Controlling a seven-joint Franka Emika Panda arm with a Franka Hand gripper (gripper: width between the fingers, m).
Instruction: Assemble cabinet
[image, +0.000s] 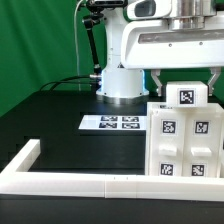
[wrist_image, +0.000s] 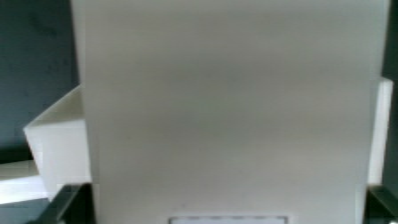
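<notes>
The white cabinet box (image: 184, 148) stands at the exterior view's right, near the front, with several black-and-white tags on its face. On top of it sits a smaller white tagged block (image: 187, 97). My gripper (image: 186, 86) comes down from above and is shut on this block, one finger on each side. In the wrist view the block's plain white face (wrist_image: 222, 100) fills the middle of the picture. It spans the gap between the dark fingers (wrist_image: 64, 203) at my gripper (wrist_image: 221, 208). Whether the block rests fully on the box is hidden.
The marker board (image: 112, 122) lies flat on the black table, left of the cabinet box. A long low white rail (image: 70, 182) edges the table's front and left corner. The arm's white base (image: 122, 80) stands behind, before a green curtain.
</notes>
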